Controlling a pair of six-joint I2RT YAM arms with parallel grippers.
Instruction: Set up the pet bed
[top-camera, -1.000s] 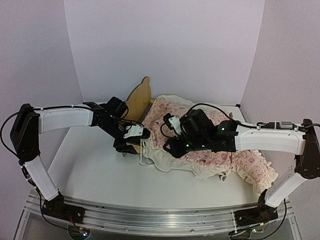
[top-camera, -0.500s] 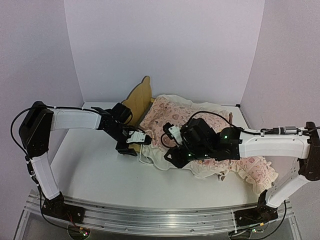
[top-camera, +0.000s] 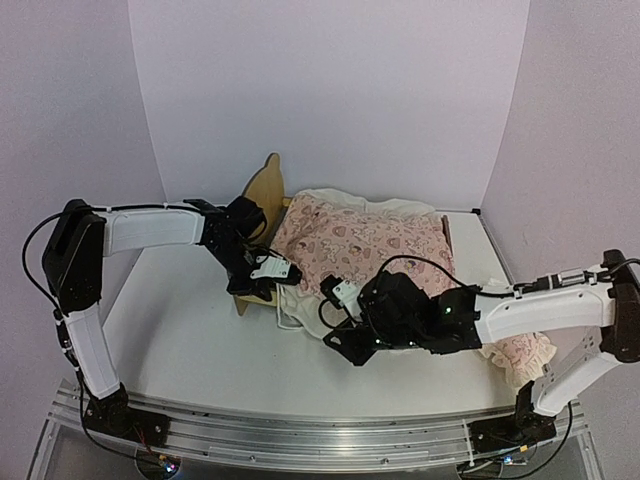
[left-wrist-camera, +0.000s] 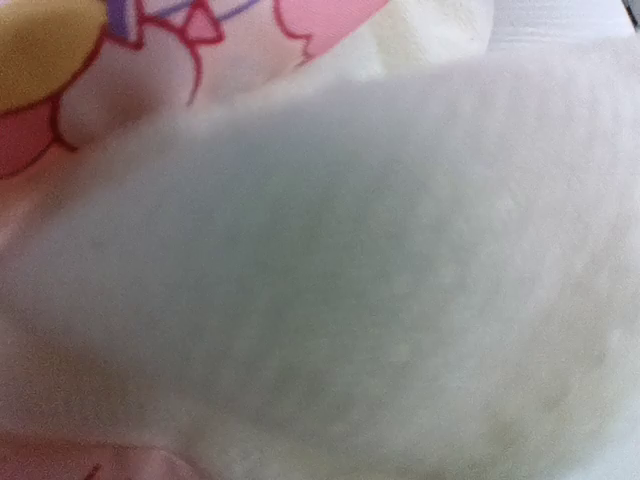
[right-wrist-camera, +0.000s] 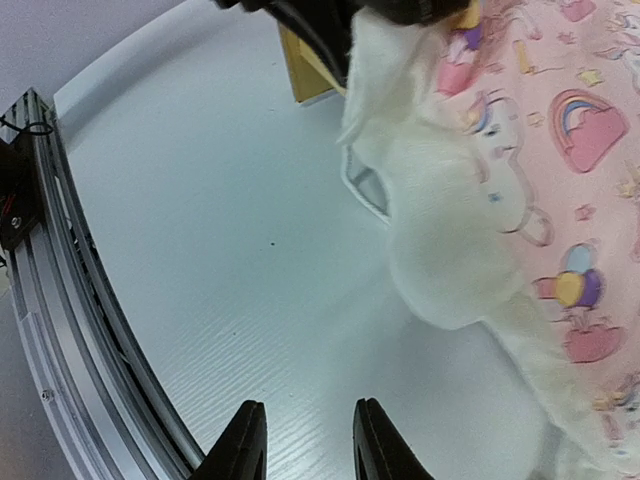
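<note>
Two fingers of the right gripper (right-wrist-camera: 308, 442) are seen spread apart with nothing between them, held low over the bare white table (right-wrist-camera: 200, 250), just beside the hanging cream edge of the pink quilt (right-wrist-camera: 520, 150). The left gripper (top-camera: 277, 271) is set against the quilt's edge at the near left corner of the pet bed (right-wrist-camera: 305, 70). Its wrist view is filled by cream fleece, so whether its fingers are pinched together cannot be told. The bed is placed toward the back middle of the table. Its pale wooden headboard (top-camera: 264, 188), topped by an ear-like bump, is stood at the left, and its base is covered by the quilt.
</note>
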